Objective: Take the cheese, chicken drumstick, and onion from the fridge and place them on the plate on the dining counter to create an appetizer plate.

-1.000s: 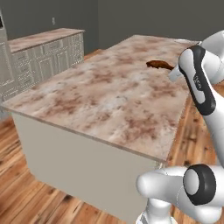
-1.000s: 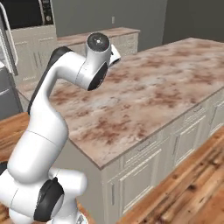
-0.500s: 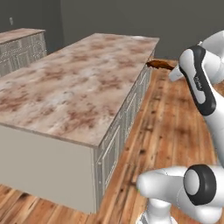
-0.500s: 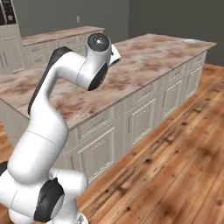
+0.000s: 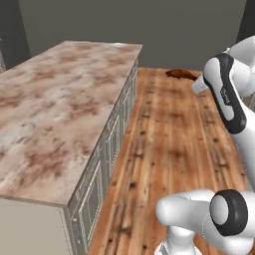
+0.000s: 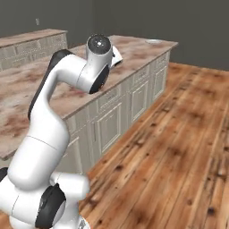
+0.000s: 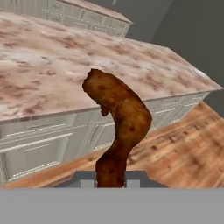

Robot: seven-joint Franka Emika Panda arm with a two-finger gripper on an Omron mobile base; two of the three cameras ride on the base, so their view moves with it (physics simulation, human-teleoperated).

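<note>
Between the two small grey finger tips at the bottom of the hand view, the two-finger gripper is nearly closed, clamped on the thin end of the dark reddish-brown chicken drumstick, thick end up. Behind it runs the brown-and-cream marbled dining counter on cream panelled cabinets. In the left base view the drumstick sticks out beside the white arm, over the wooden floor. Versus half a second ago the whole scene has swung, so the base moved; the grip is unchanged.

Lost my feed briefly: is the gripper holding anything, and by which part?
Yes: the gripper is shut on the chicken drumstick, pinching its thin end; the thick end sticks out ahead.
</note>
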